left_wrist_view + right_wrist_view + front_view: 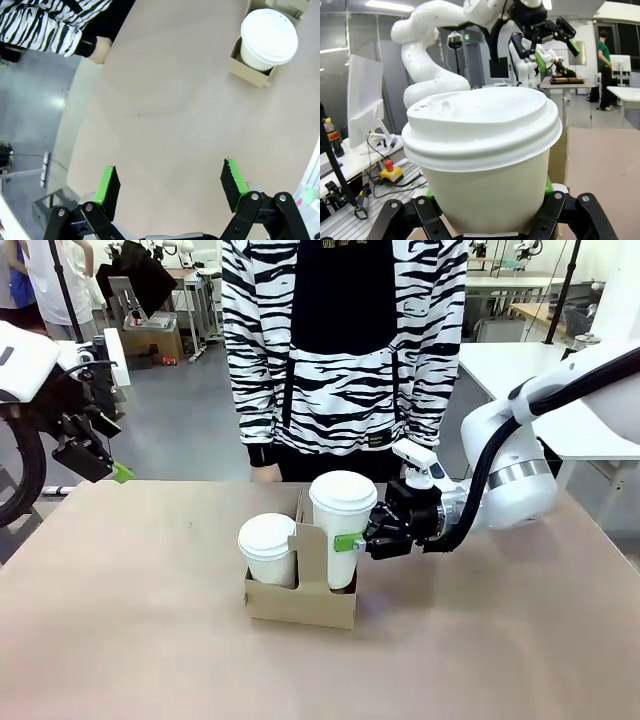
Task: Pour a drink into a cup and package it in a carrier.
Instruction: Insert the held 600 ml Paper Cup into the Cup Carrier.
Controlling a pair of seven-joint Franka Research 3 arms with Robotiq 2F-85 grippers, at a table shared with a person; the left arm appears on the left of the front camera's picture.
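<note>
Packaging is the step in hand, as I judge it. My right tool (352, 542) is closed on the cup (342, 525), gripping its side well below the white domed lid, and from the right wrist camera I see the cup (485, 165) sitting between the two green pads. The cup is held upright at the mouth of the carrier's pocket nearest to this tool; I can tell that its bottom is not yet down, because it shows above the cardboard wall. On the far side of the handle tab from the tool, a second lidded cup (268, 548) sits lower in the other pocket. My left tool (170, 186) is open, jaws wide, holding nothing, and it hangs above bare bench (165, 115); the carrier (250, 70) with that second cup (268, 39) is well ahead of its fingers. A person in a striped top (340, 350) stands beyond the carrier.

For the next move I think the right tool must press the cup down until it seats, then open and pull back straight, away from the cup. Care is needed that the pads do not drag the cup or tip the light carrier.
</note>
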